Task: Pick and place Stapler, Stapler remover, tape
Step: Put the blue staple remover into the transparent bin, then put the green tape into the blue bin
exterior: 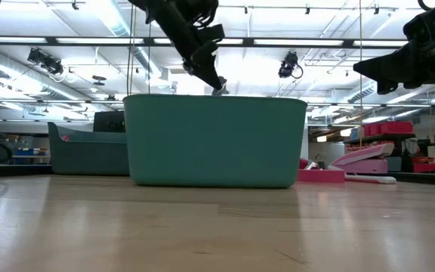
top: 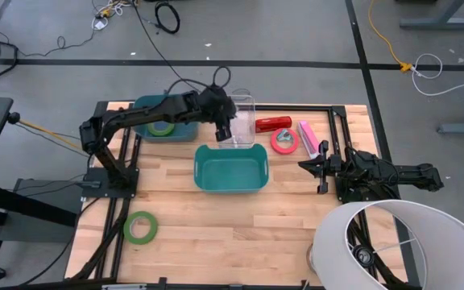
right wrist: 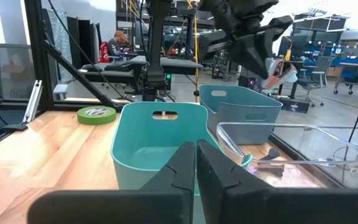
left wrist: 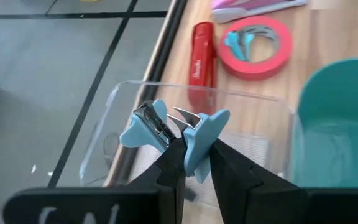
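Note:
My left gripper (top: pixel 229 129) hangs over a clear plastic container (top: pixel 245 121) at the table's far side, shut on a light-blue stapler remover (left wrist: pixel 176 127). A red stapler (top: pixel 272 122) lies on its side to the container's right. Beyond it are a pinkish-red tape roll (top: pixel 284 141), flat on the table, and a pink stapler (top: pixel 307 137). One green tape roll (top: pixel 140 227) lies flat near the front left. Another green tape roll (top: pixel 162 127) lies in a grey-blue bin (top: pixel 147 109). My right gripper (right wrist: pixel 196 155) is shut and rests at the table's right, touching nothing. My left gripper pinches one blue plastic wing (left wrist: pixel 199 144) of the stapler remover between its two fingers. The fingers slant downward, coming from the table's left. The remover is lifted clear above the clear container, with its metal claws (left wrist: pixel 182 117) and other wing (left wrist: pixel 143 127) sticking out past the fingertips.
A teal bin (top: pixel 230 167) stands in the table's middle, just nearer than the clear container. A small blue-green thing (left wrist: pixel 244 40) lies in the red tape's centre. A white lampshade (top: pixel 393 242) covers the front right corner. Bare wood lies along the front.

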Robot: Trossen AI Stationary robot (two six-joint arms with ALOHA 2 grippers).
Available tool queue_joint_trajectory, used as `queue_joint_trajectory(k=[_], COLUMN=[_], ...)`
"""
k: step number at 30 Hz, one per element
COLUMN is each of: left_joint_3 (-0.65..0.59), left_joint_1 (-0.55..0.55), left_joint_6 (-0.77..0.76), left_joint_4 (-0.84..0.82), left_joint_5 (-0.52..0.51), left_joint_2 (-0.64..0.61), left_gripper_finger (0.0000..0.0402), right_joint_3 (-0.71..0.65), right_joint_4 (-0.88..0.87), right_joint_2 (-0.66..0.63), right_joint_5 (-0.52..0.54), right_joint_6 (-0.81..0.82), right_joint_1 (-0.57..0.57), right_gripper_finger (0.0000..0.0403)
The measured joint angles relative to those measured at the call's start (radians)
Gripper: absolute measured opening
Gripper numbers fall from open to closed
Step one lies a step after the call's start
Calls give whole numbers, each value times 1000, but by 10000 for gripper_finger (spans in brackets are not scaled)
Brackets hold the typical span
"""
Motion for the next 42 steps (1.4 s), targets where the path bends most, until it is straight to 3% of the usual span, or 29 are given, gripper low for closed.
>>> queue_joint_trajectory(k=[15,32,36,42], left_joint_3=[-7,-6,-6,-6], left_joint_1=[78,82,82,82], left_joint_6=[0,0,0,-1], left_joint_4=[18,65,65,65], left_joint_5=[231,263,268,269], left_joint_2=[46,77,77,77], left_gripper_finger=[69,71,96,172], right_joint_3=[0,0,0,0], right_joint_4=[0,0,0,0], right_joint_2=[0,0,0,0], right_joint_5=[1,2,-1,0], right_joint_6=[0,0,0,0], right_joint_1=[0,0,0,0], right_gripper_finger=[18,18,18,18])
